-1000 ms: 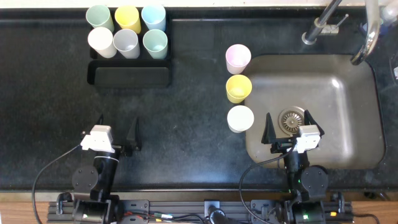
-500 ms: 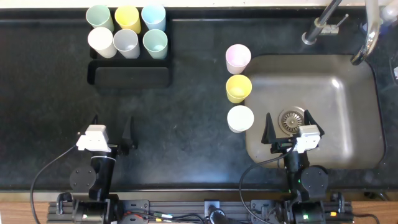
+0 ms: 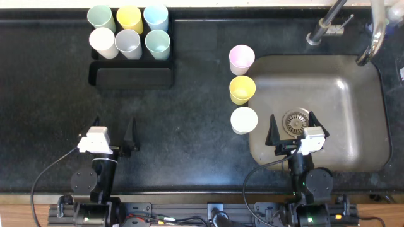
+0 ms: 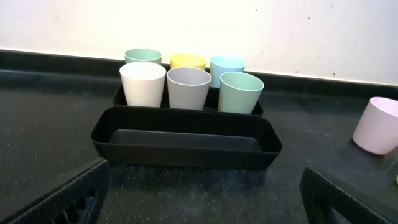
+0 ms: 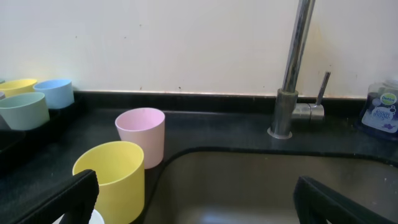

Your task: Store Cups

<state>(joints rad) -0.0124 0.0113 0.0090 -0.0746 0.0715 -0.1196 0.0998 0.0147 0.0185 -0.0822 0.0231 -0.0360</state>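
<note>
Three loose cups stand in a column beside the sink's left rim: a pink cup [image 3: 241, 58] [image 5: 141, 135] [image 4: 378, 125], a yellow cup [image 3: 242, 89] [image 5: 110, 180] and a white cup [image 3: 243, 120]. A black tray [image 3: 130, 77] [image 4: 185, 138] has six cups in its far section [image 3: 129, 31] [image 4: 189, 84] and a bare near section. My left gripper [image 3: 113, 132] [image 4: 202, 193] stands open near the table's front, facing the tray. Over the sink's front part my right gripper [image 3: 293, 126] [image 5: 193, 202] is open, just right of the white cup.
The steel sink [image 3: 353, 94] [image 5: 249, 186] with a drain [image 3: 295, 121] fills the right side. A tap [image 3: 325, 22] [image 5: 292, 68] rises behind it, with a soap bottle [image 5: 382, 115] to its right. Dark worktop [image 3: 189, 113] lies between tray and loose cups.
My left gripper shifted slightly left between the oldest frame and now. The right arm and the cups have not moved.
</note>
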